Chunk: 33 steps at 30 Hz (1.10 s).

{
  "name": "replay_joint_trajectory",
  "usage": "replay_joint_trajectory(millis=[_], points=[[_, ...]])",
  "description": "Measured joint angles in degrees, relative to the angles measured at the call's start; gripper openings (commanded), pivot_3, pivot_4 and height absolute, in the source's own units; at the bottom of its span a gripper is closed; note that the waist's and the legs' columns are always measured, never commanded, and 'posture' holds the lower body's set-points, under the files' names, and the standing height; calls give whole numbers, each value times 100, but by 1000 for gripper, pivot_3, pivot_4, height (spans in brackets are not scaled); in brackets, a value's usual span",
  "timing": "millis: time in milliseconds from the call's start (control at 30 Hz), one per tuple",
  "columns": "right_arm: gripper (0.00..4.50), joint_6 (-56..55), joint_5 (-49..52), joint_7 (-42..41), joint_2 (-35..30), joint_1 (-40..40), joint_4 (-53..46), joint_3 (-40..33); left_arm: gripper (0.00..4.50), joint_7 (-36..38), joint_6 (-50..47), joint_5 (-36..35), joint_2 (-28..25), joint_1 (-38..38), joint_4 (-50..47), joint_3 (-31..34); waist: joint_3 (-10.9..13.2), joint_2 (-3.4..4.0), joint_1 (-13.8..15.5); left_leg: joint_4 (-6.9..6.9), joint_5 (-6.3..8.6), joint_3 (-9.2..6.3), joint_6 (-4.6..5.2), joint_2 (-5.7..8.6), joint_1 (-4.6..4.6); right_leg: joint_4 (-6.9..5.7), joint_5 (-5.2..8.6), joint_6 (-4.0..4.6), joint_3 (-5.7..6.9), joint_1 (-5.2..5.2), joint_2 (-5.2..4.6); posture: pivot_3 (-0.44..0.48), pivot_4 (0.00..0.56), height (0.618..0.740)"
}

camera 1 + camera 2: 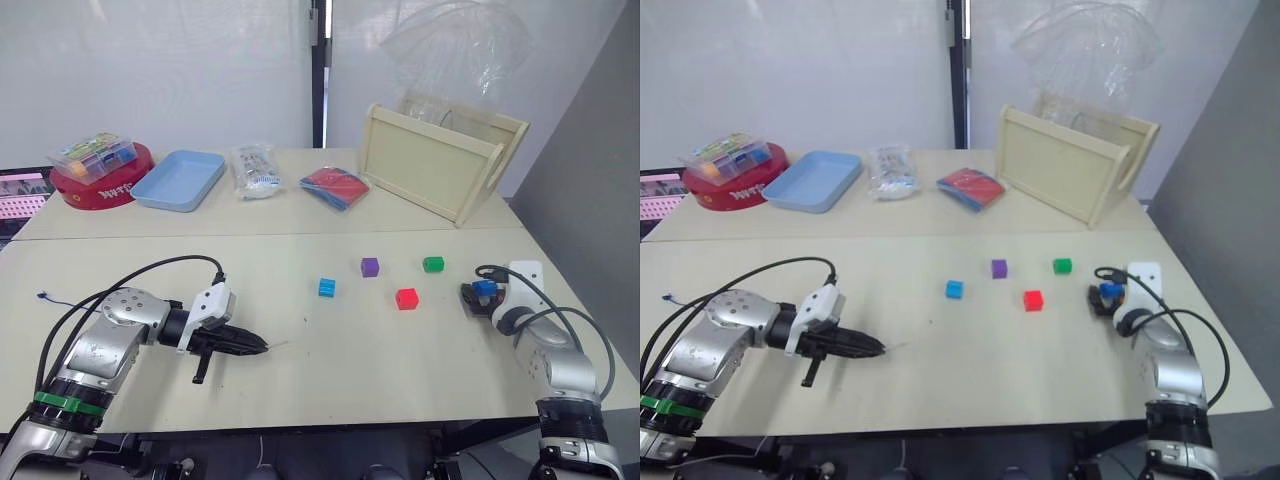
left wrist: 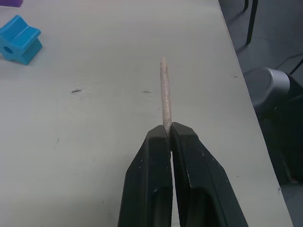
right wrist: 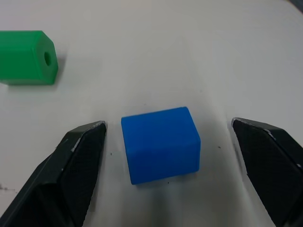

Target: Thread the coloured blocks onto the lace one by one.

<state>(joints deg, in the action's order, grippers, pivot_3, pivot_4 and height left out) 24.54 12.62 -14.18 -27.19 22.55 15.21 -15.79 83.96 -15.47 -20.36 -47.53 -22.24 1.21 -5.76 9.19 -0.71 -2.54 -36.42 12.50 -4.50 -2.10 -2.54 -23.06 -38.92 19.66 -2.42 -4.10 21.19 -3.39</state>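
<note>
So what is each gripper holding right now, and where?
Left gripper pinches the lace's pale tip near its base. Right gripper, open, straddles the blue block, holding nothing.

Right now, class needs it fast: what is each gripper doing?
Left gripper: fingers shut on the lace tip.
Right gripper: fingers open, either side of the blue block, not touching it.

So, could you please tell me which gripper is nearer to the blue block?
Right. The right gripper is open around the blue block; the left gripper is far across the table, shut on the lace's tip.
</note>
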Motion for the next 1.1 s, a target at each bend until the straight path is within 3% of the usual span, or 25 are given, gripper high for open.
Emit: replay_joint_trajectory(millis=[267,500,567,733,833,967,1100], points=[[1284,-297,3,-237,28,-63,105,4,0,-74,-107,-10,-7,91,-149,15,0,1,2,-1,0,0,-1,1,-1,-1,0,0,0,0,0,0,150,740],[1219,-293,8,-136,175,-195,-164,-52,0,-76,-93,-5,-6,90,-126,15,0,1,2,0,-1,0,-1,0,0,-2,0,0,0,0,0,0,150,740],[1219,-36,8,44,281,-565,-998,-46,0,-78,-84,-2,-5,84,-106,16,3,9,13,0,-1,-2,-1,0,-8,-6,0,0,1,8,0,0,150,740],[1219,1760,155,844,884,-1437,-4932,555,0,-83,-69,0,5,45,-10,14,7,22,-17,0,-1,-5,-2,-4,-15,-12,0,0,1,18,4,0,150,740],[1219,2677,199,1322,1273,-1534,-6203,1172,0,-65,6,11,8,9,108,1,7,22,-1,0,-2,-5,-3,-4,-10,-12,0,0,3,16,4,0,150,740],[1219,3499,125,1737,1629,-1751,-6753,2260,0,9,30,52,28,-110,286,-64,8,20,13,-3,-3,-6,-6,0,-16,-9,0,0,3,17,1,0,150,740],[1219,3318,-16,1961,2132,-2185,-6419,3058,0,105,56,98,44,-332,426,-155,8,17,4,-2,-3,-6,-6,0,-14,-8,0,0,5,17,1,0,150,740]])
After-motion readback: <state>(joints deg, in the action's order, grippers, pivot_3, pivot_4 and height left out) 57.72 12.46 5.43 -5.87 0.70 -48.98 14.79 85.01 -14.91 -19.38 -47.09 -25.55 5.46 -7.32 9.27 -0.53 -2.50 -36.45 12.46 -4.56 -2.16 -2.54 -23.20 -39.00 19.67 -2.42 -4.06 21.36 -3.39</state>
